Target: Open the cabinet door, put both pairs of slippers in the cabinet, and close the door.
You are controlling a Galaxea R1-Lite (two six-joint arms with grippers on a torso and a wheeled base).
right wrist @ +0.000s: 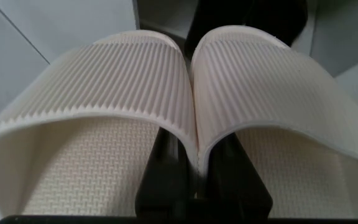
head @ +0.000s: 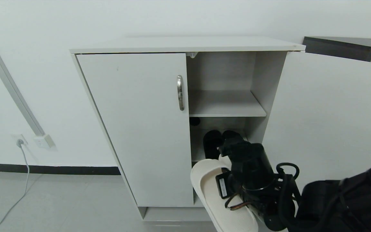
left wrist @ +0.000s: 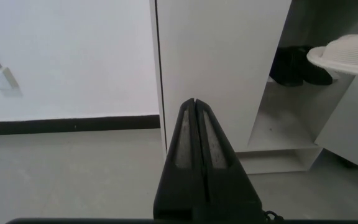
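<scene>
The white cabinet [head: 185, 45] has its left door [head: 134, 129] closed and its right door [head: 327, 122] swung wide open. A black pair of slippers [head: 212, 143] lies on the lower shelf, toes toward the back. My right gripper [right wrist: 196, 171] is shut on the white slippers [right wrist: 191, 106], pinching the two straps where they meet. It holds the white slippers [head: 204, 180] just outside the lower opening, tilted. My left gripper [left wrist: 194, 124] is shut on nothing, low above the floor and facing the closed door. The left wrist view also catches a white slipper [left wrist: 350, 53] and the black slippers [left wrist: 300, 65].
The upper shelf [head: 225, 104] is bare. A wall socket with a cable [head: 19, 141] and a grey conduit [head: 8, 83] are on the wall to the left. A dark desk [head: 346, 46] stands behind the open door. Open floor [head: 60, 199] lies left of the cabinet.
</scene>
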